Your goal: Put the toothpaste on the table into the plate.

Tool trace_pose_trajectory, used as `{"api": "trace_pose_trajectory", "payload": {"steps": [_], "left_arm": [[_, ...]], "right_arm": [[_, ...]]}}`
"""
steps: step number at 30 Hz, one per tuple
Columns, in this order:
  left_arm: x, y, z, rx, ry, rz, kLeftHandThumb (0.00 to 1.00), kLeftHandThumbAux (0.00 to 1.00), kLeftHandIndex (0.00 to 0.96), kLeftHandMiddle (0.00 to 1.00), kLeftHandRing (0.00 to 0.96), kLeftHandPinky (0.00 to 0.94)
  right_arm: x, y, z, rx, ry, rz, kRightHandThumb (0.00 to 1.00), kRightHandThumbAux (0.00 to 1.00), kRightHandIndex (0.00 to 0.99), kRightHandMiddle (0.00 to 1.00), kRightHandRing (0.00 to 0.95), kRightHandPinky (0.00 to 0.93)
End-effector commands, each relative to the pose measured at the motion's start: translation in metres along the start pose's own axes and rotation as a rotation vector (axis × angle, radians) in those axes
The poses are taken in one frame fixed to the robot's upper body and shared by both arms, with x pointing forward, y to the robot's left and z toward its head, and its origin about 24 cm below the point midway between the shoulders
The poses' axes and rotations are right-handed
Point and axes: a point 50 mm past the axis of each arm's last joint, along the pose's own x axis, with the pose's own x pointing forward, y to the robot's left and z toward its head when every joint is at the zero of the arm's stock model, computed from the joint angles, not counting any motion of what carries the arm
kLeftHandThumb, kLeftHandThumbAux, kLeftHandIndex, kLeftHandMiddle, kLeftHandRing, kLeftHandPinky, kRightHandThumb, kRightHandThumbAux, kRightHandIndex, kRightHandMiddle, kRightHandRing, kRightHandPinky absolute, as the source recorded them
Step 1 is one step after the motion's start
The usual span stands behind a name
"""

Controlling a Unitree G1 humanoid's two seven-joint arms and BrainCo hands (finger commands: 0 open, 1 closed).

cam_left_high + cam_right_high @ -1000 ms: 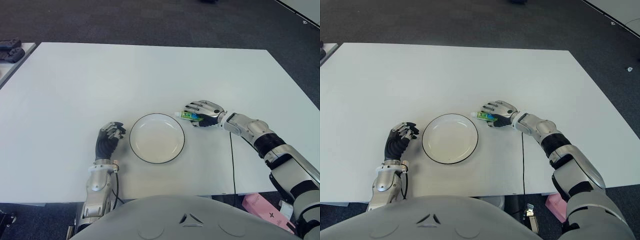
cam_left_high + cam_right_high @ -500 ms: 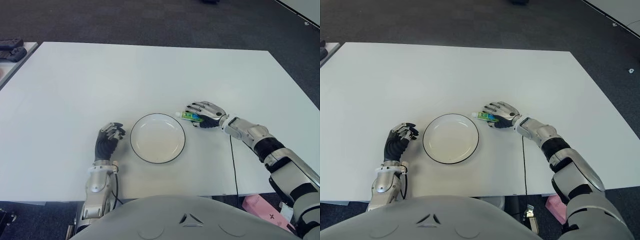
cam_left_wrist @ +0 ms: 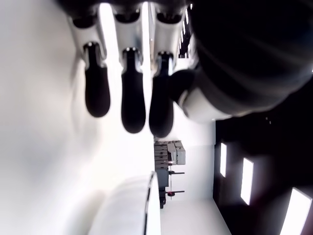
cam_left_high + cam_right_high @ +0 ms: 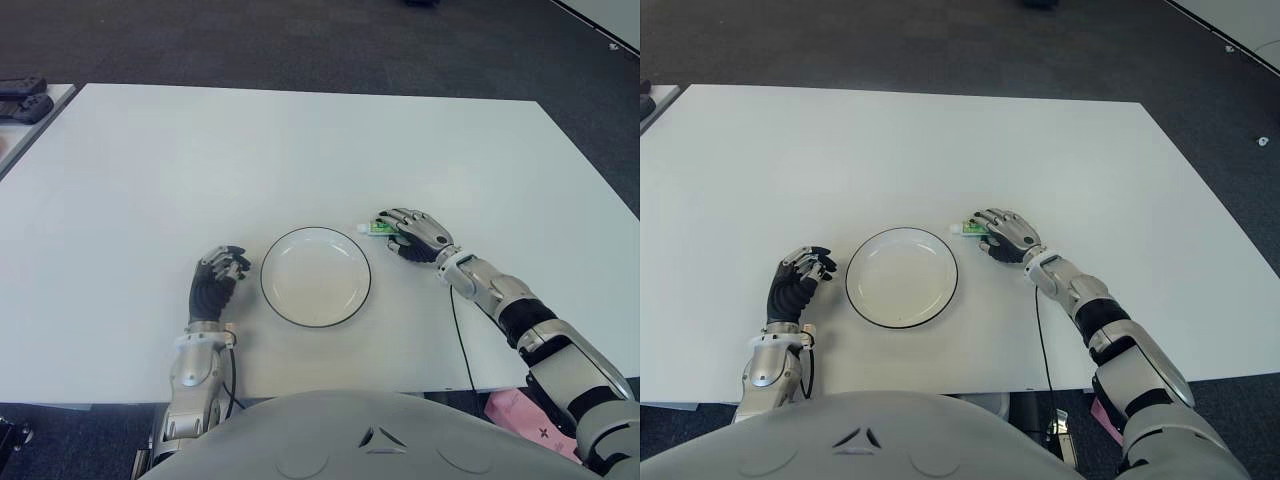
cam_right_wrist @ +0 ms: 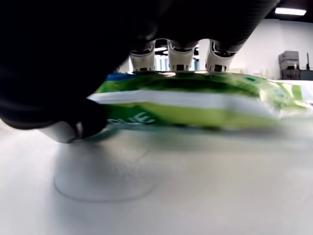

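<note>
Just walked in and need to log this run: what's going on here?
The robot's right hand is closing around a green toothpaste tube that lies on the white table, just right of the plate. The tube looks not yet lifted, and the plate holds nothing. The left hand shows curled, left of the plate, holding nothing.

A black device (image 4: 22, 101) lies on a side table (image 4: 12, 135); a pink box (image 4: 530, 415) sits on the floor.
</note>
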Motion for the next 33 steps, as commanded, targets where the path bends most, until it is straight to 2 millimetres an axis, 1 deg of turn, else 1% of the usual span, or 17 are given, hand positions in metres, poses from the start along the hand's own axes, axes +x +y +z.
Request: {"api": "trace_pose_trajectory", "payload": {"steps": [1,6,14,18,21,24,27,29,31,33], "left_arm": [[-0.0027,0.0014,-0.0059,0.008,0.031,0.008,0.704,0.722,0.432,0.551,0.536,0.525],[-0.0025,0.002,-0.0059,0.009,0.034,0.009,0.705,0.721,0.432,0.558,0.539,0.527],[-0.002,0.0023,-0.006,0.004,0.036,0.007,0.705,0.721,0.432,0.554,0.536,0.522],[-0.0017,0.0023,-0.0059,0.0,0.033,0.01,0.705,0.721,0.432,0.556,0.537,0.524],[-0.0014,0.0023,-0.0059,-0.001,0.034,0.011,0.706,0.721,0.432,0.559,0.539,0.526],[-0.0011,0.0024,-0.0058,0.0,0.038,0.014,0.706,0.721,0.433,0.559,0.539,0.525],[-0.0009,0.0028,-0.0054,0.004,0.038,0.015,0.705,0.72,0.433,0.555,0.537,0.525],[-0.0008,0.003,-0.0054,0.007,0.037,0.015,0.705,0.72,0.433,0.554,0.537,0.527],[-0.0009,0.0029,-0.0055,0.009,0.037,0.017,0.705,0.721,0.432,0.552,0.536,0.527],[-0.0009,0.0029,-0.0056,0.01,0.038,0.019,0.705,0.721,0.432,0.549,0.533,0.524]], "right_arm": [[-0.0173,0.027,-0.0042,0.066,0.068,0.091,0.928,0.643,0.349,0.457,0.545,0.644],[-0.0178,0.0263,-0.0031,0.092,0.077,0.057,0.943,0.66,0.375,0.463,0.554,0.664],[-0.0188,0.0267,-0.0016,0.14,0.108,0.012,0.948,0.661,0.397,0.452,0.556,0.645],[-0.019,0.0268,-0.0005,0.167,0.12,-0.015,0.95,0.66,0.406,0.447,0.551,0.607],[-0.019,0.0267,-0.0002,0.174,0.125,-0.026,0.951,0.659,0.409,0.449,0.545,0.544],[-0.0188,0.0267,0.0013,0.188,0.131,-0.051,0.952,0.657,0.411,0.454,0.537,0.521],[-0.0184,0.0264,0.0023,0.197,0.137,-0.066,0.953,0.656,0.415,0.466,0.514,0.453],[-0.0182,0.0262,0.0027,0.201,0.139,-0.073,0.953,0.656,0.416,0.474,0.501,0.431],[-0.0177,0.0251,0.0037,0.21,0.141,-0.09,0.953,0.655,0.418,0.48,0.491,0.426],[-0.017,0.0235,0.0049,0.221,0.142,-0.109,0.953,0.655,0.421,0.481,0.485,0.446]]}}
